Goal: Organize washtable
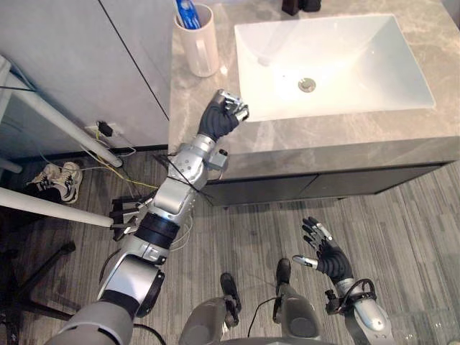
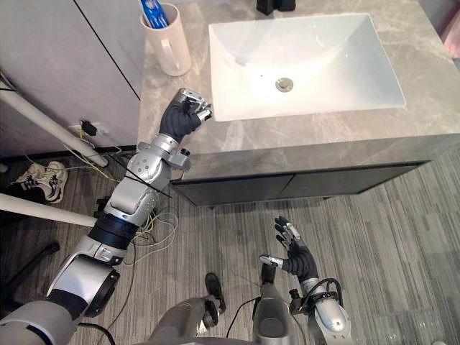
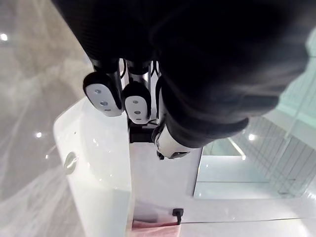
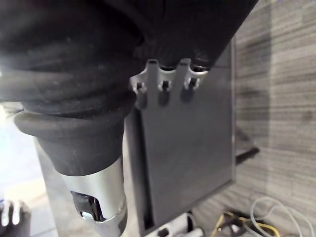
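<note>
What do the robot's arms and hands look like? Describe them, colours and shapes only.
Both arms are silver-grey, built of rounded metallic segments. The left arm has a black band partway along it. The left hand and the right hand each wear a dark ribbed cover over the back and wrist, with slim dark fingers ending in silver tips.

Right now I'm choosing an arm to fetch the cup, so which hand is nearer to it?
Left. The left hand is above the counter, just in front of the cup, by the sink's corner. The right hand is high over the floor, before the cabinet, far off.
</note>
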